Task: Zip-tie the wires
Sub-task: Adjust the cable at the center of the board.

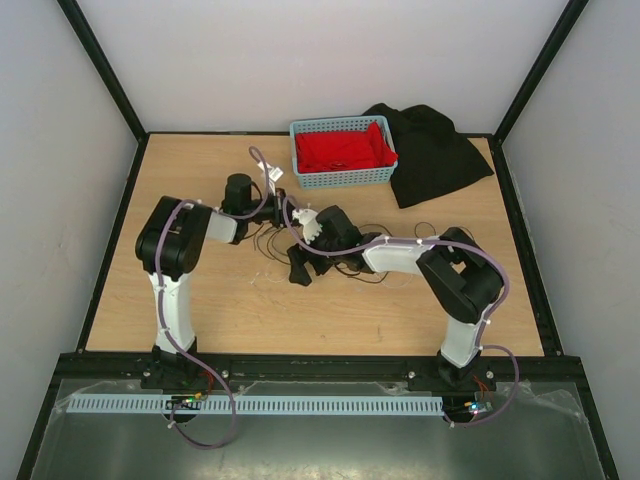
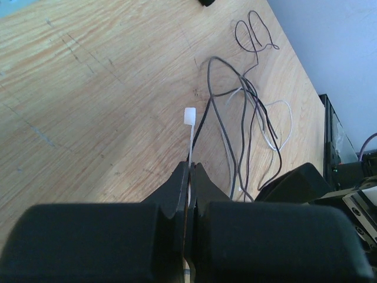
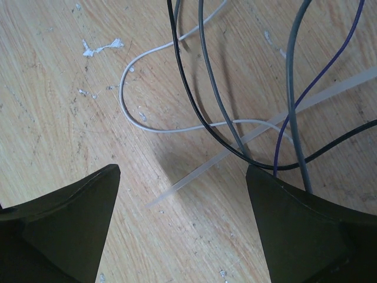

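Note:
The wires lie in loose dark and whitish loops on the wooden table; in the right wrist view the wires are black, grey, white and purple strands. My left gripper is shut on the zip tie, whose square head sticks out past the fingertips, just left of the wires. The tapered tail of the zip tie runs under the strands, and its tip lies on the wood between the jaws of my open right gripper. From above, the left gripper and right gripper meet mid-table.
A blue basket holding red cloth stands at the back of the table, with a black cloth heaped to its right. Small white flecks dot the wood near the right gripper.

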Controlling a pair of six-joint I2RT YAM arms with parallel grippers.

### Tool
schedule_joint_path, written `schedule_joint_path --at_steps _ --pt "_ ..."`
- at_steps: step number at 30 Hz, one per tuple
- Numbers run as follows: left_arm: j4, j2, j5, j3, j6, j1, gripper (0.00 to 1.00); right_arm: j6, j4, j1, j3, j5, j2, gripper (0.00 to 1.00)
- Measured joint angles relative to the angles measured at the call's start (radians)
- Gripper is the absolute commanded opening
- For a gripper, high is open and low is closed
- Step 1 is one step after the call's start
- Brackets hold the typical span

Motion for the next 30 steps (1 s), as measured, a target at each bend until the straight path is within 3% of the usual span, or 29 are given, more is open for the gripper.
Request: schedule_joint_path --at_steps 30 --pt "-0.084 -0.034 -0.014 -0.085 -0.01 0.03 0.0 -0.017 0.07 -0.005 0.04 -0.016 0.053 0.99"
